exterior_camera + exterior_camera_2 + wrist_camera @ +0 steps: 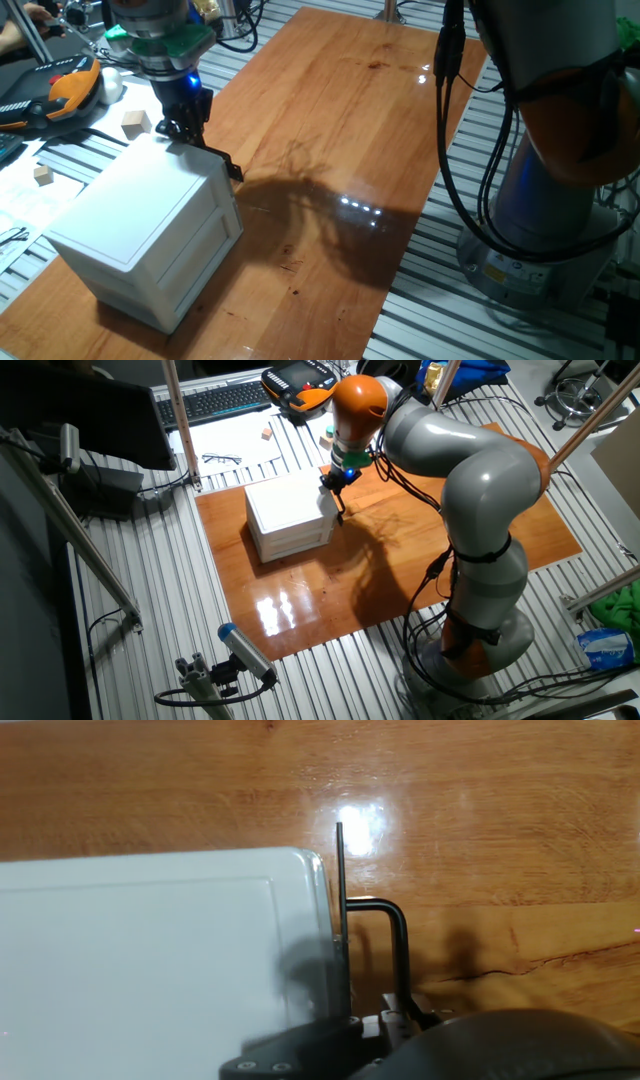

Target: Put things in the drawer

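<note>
The white cabinet (140,215) (288,512) stands on the wooden table, and its drawer (205,250) sits flush in its front. A small black tab (234,171) sticks out at the cabinet's upper corner. My gripper (190,128) (336,484) hangs at that corner, right above the cabinet's edge. In the hand view the gripper (370,920) shows a thin black blade along the cabinet's (150,960) edge and a hooked black piece beside it. Whether the gripper grips anything is unclear. Two pale wooden cubes (137,123) (42,175) lie beyond the cabinet, off the wood, and one cube (268,433) shows in the other fixed view.
The cubes rest on a slatted metal bench (70,150) with papers, an orange-and-black pendant (60,90) and a keyboard (215,400). The robot's base (560,180) and hanging cables (450,120) stand at the table's right side.
</note>
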